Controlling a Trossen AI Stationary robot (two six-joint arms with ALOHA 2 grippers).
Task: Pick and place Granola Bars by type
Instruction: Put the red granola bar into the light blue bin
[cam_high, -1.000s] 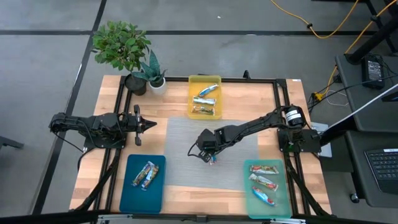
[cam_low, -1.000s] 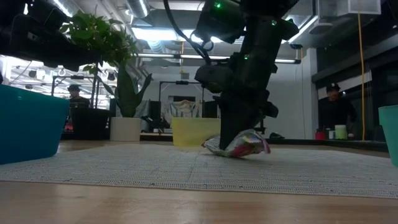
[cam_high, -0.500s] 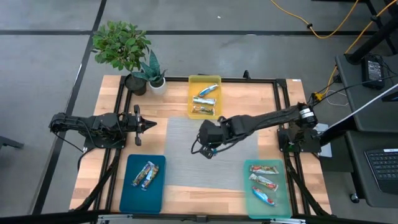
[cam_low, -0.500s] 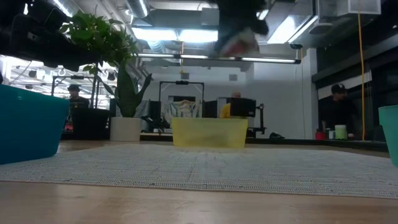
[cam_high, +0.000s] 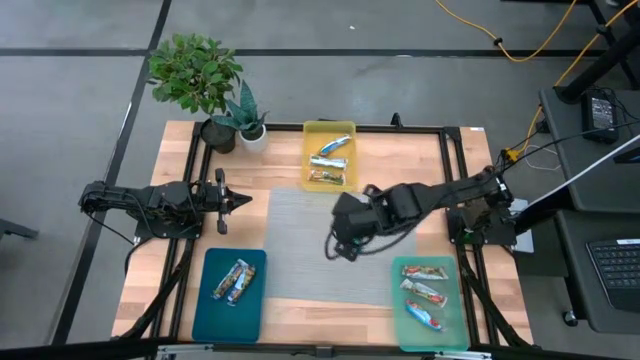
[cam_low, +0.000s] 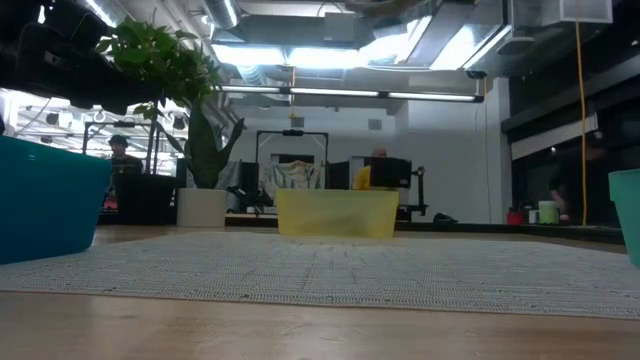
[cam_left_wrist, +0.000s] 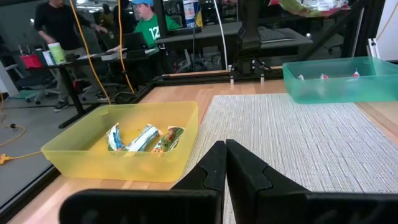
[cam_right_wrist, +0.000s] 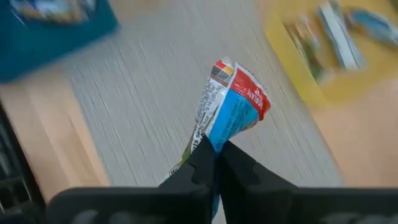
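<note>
wooden tabletop (cam_high: 285, 160) with a grey woven mat (cam_high: 300, 250) across its middle fills the high view, and a workshop with desks and people sits behind it in the left wrist view. right gripper (cam_high: 340, 245) hangs above the mat's right half, raised clear of the surface, its fingers (cam_right_wrist: 205, 158) clenched on one end of a red, blue and white granola bar (cam_right_wrist: 230, 109) that sticks out forward from the tips. near it toward the table's front right stands the teal tray (cam_high: 458, 300), holding three bars, one of them mostly blue, laid roughly one after another. toward the back of the table, the yellow tray (cam_high: 312, 150) holds blue-and-white bars (cam_high: 330, 160) lying side by side, also seen in the left wrist view (cam_left_wrist: 140, 138). well apart at the front left, the dark blue tray (cam_high: 250, 310) carries two bars (cam_high: 231, 282) lying close together at a slant. left gripper (cam_high: 238, 200) waits at the left edge of the mat, fingers (cam_left_wrist: 214, 168) pressed together with nothing between them. two potted plants (cam_high: 210, 85) stand at the back left corner.
</note>
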